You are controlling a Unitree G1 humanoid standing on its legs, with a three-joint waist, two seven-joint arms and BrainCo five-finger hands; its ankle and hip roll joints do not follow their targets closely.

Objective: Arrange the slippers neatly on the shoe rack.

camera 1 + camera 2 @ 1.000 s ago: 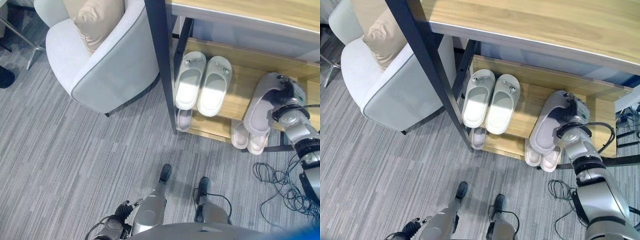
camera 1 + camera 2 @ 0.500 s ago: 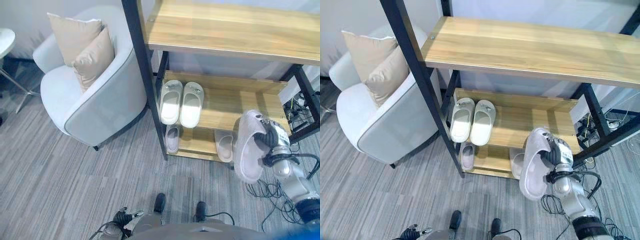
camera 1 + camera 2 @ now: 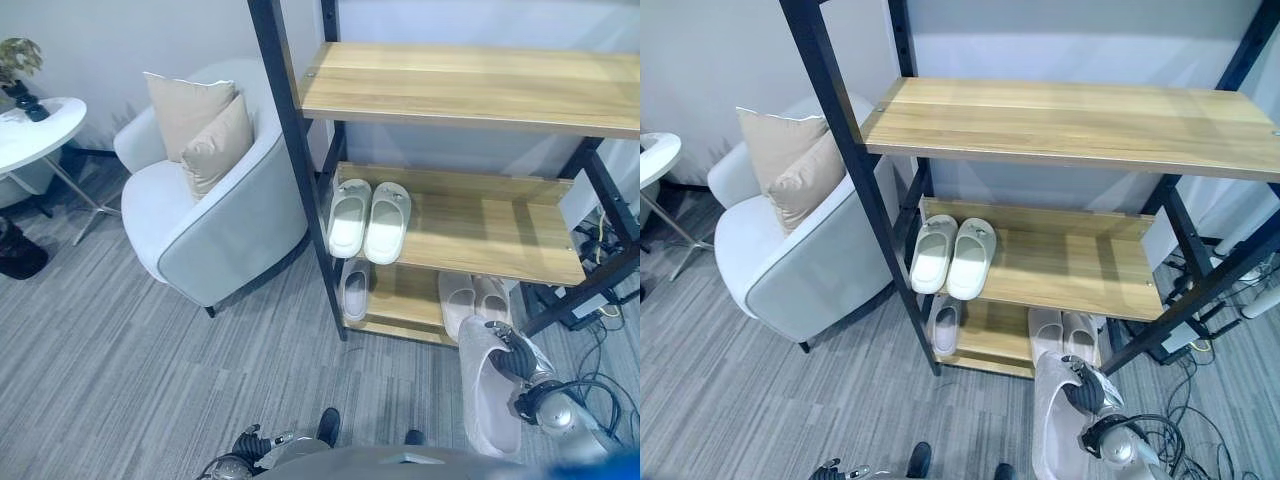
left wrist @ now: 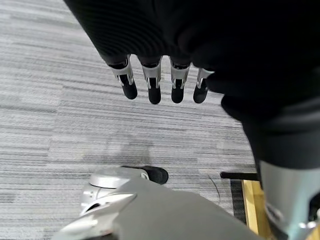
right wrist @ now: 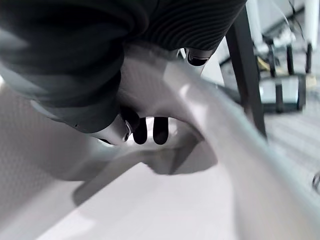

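Our right robot hand (image 3: 522,368) grips the pale grey moulded foam slipper (image 3: 487,400) by its strap, low before the wooden shoe rack (image 3: 480,225). We judge it light, flexible. Left robot hand (image 4: 160,82) hangs relaxed.

Bright, even room light; right wrist view blurred at close range

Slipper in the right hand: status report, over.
Right hand shut on grey slipper, held low in front of the shoe rack. Left hand open, idle over the floor. White pair on middle shelf; space beside it free.
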